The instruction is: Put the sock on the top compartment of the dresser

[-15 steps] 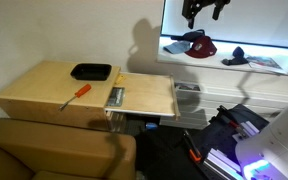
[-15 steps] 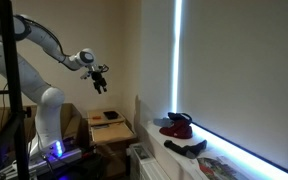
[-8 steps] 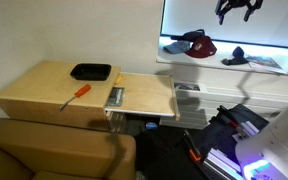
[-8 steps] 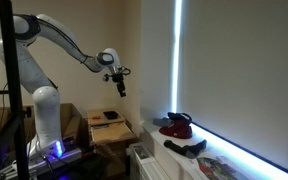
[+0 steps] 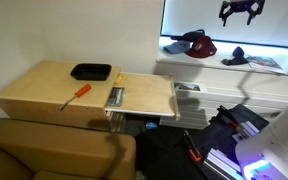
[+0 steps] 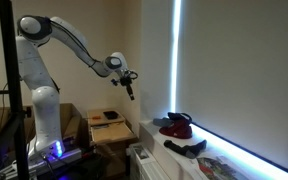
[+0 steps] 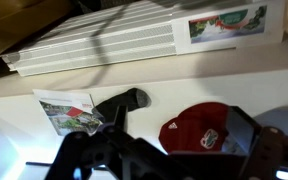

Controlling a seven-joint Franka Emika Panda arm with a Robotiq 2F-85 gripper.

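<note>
Sock (image 7: 124,103) is met just past the gripper (image 7: 174,162) in the wrist view; the fingers (image 7: 82,152) are spread wide apart and nothing is held between them. The sock is laid bent on a white shelf (image 7: 234,80), hemmed in by a leaflet (image 7: 69,112) just beside one end and a red cap (image 7: 199,130) near the other side. Beyond these, a slatted panel (image 7: 94,45) is seen. In an exterior view a brown couch (image 5: 54,145) is placed nearest, then the dresser (image 5: 29,90), on which a black tray (image 5: 91,71) and an orange-handled screwdriver (image 5: 76,95) are left apart from each other. The top compartment (image 5: 149,100) is drawn out at the dresser's shelf-ward end and is kept well apart from the sock (image 5: 236,56), which is found farther back on the shelf (image 5: 224,66) between cap (image 5: 196,44) and leaflet (image 5: 264,62). The gripper (image 5: 242,10) is held high over the sock. In an exterior view the gripper (image 6: 130,90) is seen well above the cap (image 6: 177,125) and sock (image 6: 187,148).
</note>
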